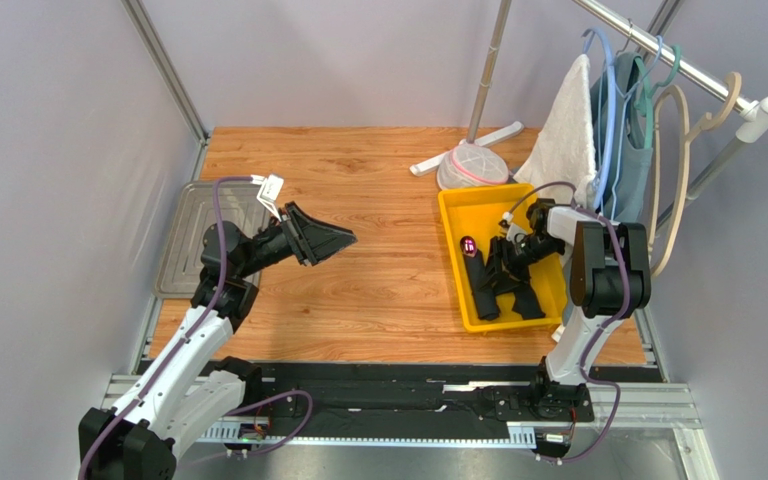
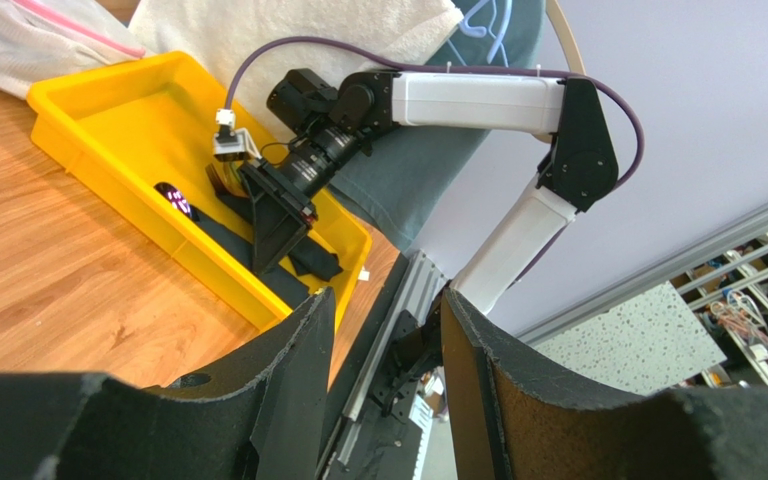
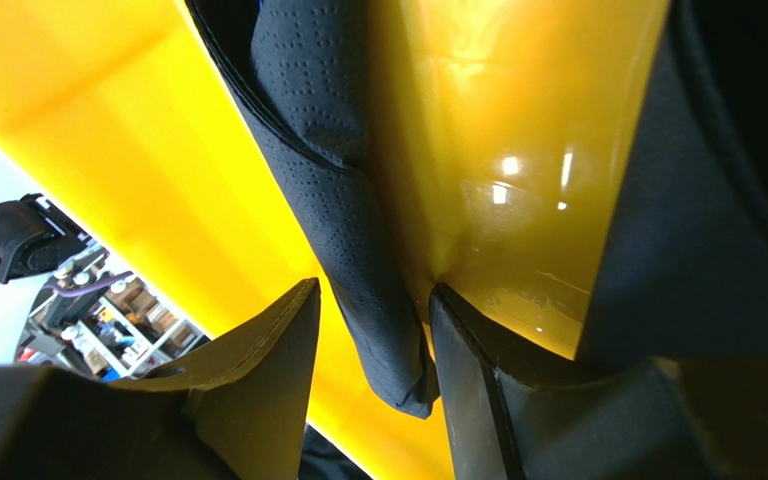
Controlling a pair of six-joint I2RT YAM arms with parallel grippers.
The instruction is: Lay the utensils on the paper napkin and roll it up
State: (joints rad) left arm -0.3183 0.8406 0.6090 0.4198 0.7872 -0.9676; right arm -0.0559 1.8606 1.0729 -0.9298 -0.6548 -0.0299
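The black paper napkin (image 1: 485,290) lies folded in a yellow tray (image 1: 455,262) at the right. A utensil with a shiny purple head (image 1: 468,245) lies beside it in the tray, also seen in the left wrist view (image 2: 176,198). My right gripper (image 1: 506,262) is down in the tray. In the right wrist view it (image 3: 375,290) is open, with a fold of the dotted black napkin (image 3: 343,200) between the fingers, against the right one. My left gripper (image 1: 343,238) hovers over the middle of the table, open and empty (image 2: 388,300).
A grey metal tray (image 1: 186,235) lies at the left edge. A white mesh bag (image 1: 471,165) sits behind the yellow tray. A white towel (image 1: 568,135) and hangers (image 1: 658,110) hang on a rack at the back right.
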